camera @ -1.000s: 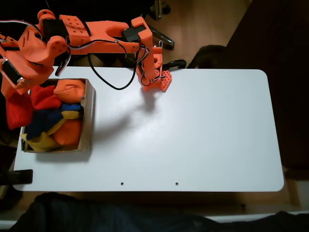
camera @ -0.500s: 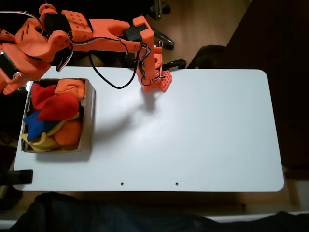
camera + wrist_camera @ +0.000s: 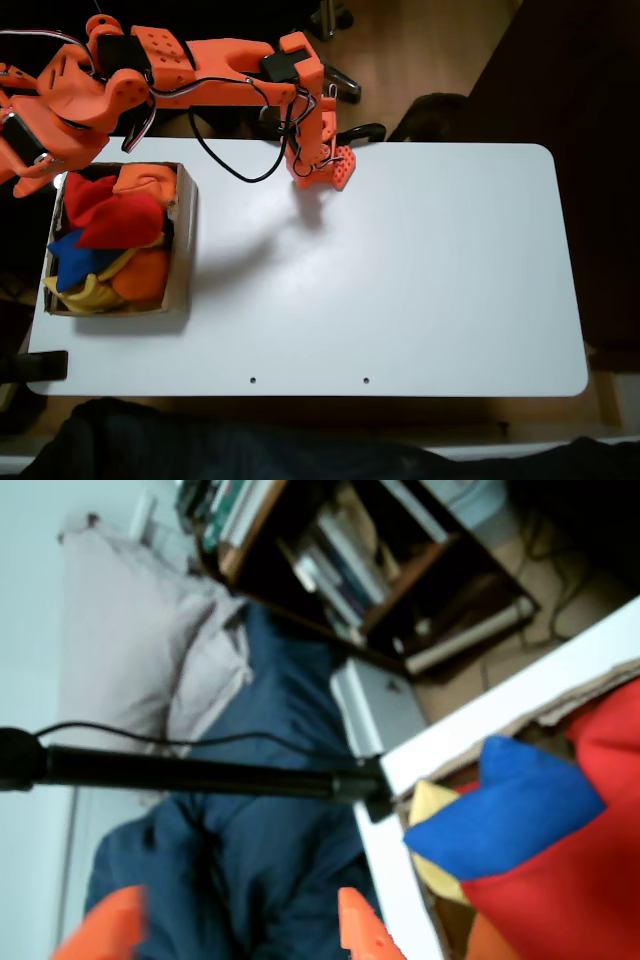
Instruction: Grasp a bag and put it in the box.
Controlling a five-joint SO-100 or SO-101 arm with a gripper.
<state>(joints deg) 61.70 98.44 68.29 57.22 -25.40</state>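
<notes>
Fixed view: camera overhead, looking straight down on the white table [image 3: 420, 270], far enough back to take in the whole top plus strips of floor. Arm base at the table's upper edge; box [image 3: 183, 240] at frame left.

Wrist view: camera rides the arm, tilted, aimed out past the table edge [image 3: 520, 695] toward shelves and bedding. Close range, blurred. Orange fingertips [image 3: 362, 932] poke in from the bottom edge.

Shared ground: the box corner [image 3: 560, 702] and table edge there.
</notes>
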